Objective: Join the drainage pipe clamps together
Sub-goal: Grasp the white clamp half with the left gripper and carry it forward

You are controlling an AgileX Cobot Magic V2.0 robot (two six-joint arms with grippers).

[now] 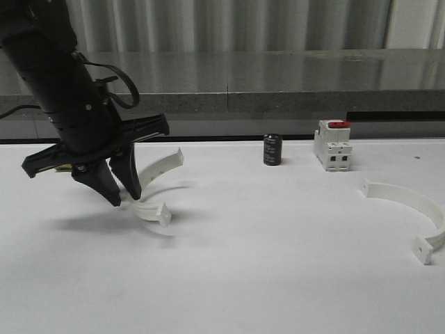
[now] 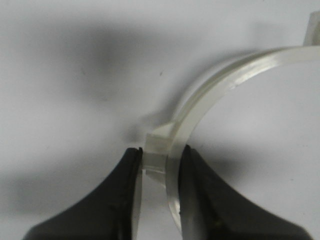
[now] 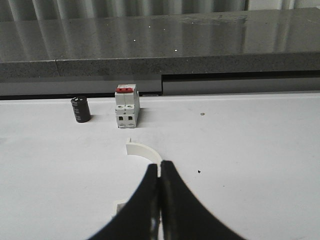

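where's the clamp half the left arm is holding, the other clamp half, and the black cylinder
held clamp half [image 2: 210, 95], left wrist view, on its curved band
other clamp half [image 1: 416, 203], front view, on its arc
black cylinder [image 1: 272, 150], front view, on its side wall

A black cylinder [image 1: 272, 149] stands upright on the white table [image 1: 278, 264], ahead of and well to the right of the left end effector. A white boxy switch with a red top [image 1: 332, 145] stands near it, farther right. A grey ledge [image 1: 278, 83] runs behind both.
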